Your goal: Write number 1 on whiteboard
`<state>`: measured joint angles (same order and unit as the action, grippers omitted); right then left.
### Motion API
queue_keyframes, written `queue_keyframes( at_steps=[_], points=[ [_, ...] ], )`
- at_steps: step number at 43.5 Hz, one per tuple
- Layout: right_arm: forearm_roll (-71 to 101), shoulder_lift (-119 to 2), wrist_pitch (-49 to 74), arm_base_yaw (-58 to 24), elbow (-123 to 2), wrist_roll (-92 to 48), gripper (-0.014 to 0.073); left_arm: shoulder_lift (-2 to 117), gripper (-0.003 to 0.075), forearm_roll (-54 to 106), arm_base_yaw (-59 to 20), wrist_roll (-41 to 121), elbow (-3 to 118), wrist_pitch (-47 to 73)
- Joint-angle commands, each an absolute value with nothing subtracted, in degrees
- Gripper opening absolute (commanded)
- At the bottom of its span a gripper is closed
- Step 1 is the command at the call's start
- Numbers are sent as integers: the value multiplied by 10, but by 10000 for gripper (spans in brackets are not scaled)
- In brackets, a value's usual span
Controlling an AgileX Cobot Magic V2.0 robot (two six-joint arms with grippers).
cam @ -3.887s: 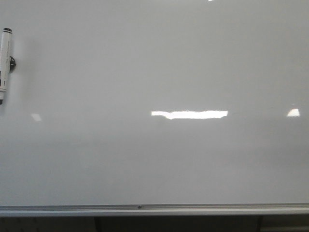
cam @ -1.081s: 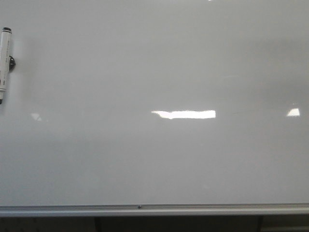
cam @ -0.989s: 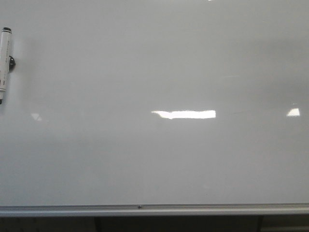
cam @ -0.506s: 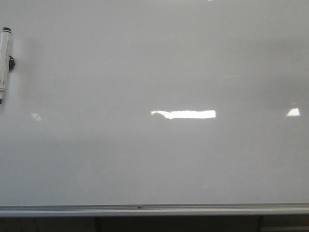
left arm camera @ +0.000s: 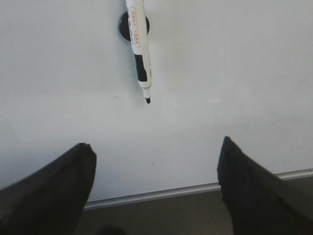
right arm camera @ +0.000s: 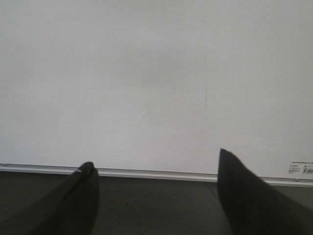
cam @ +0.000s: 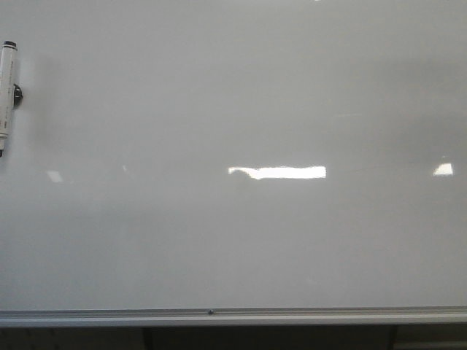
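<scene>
The whiteboard (cam: 233, 240) fills the front view, glossy white-grey with a silver frame strip (cam: 233, 315) along its near edge. No black ink stroke for the number 1 shows on it. A white marker pen (cam: 7, 98) hangs on a black round holder at the far left. In the left wrist view the marker (left arm camera: 138, 44) points its bare black tip towards my left gripper (left arm camera: 155, 143), which is open, empty and apart from it. My right gripper (right arm camera: 154, 156) is open and empty over the board's frame (right arm camera: 156, 173). Neither gripper shows in the front view.
A faint thin grey vertical trace (right arm camera: 206, 98) marks the board in the right wrist view. A small label (right arm camera: 301, 166) sits near the frame. Bright glare patches (cam: 277, 172) lie on the board. A dark surface (right arm camera: 156, 205) lies beyond the frame.
The marker and board have not moved. The central glare patch is shorter than 3.9 s ago, and faint shadows and small glare spots have shifted slightly.
</scene>
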<state>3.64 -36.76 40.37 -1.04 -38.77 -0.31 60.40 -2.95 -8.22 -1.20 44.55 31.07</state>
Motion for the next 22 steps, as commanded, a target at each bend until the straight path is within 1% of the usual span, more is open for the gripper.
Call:
queue_keyframes(
  at_steps=[1,14,22],
  points=[
    [39,-372,368,-11,-405,-10,538,644,515,-31,-85,-34,486,260],
    [39,-372,369,-11,-405,-10,538,765,515,-31,-82,-35,545,230],
    [39,-372,370,-11,-405,-10,538,811,514,-24,-62,-35,565,208]
  ],
)
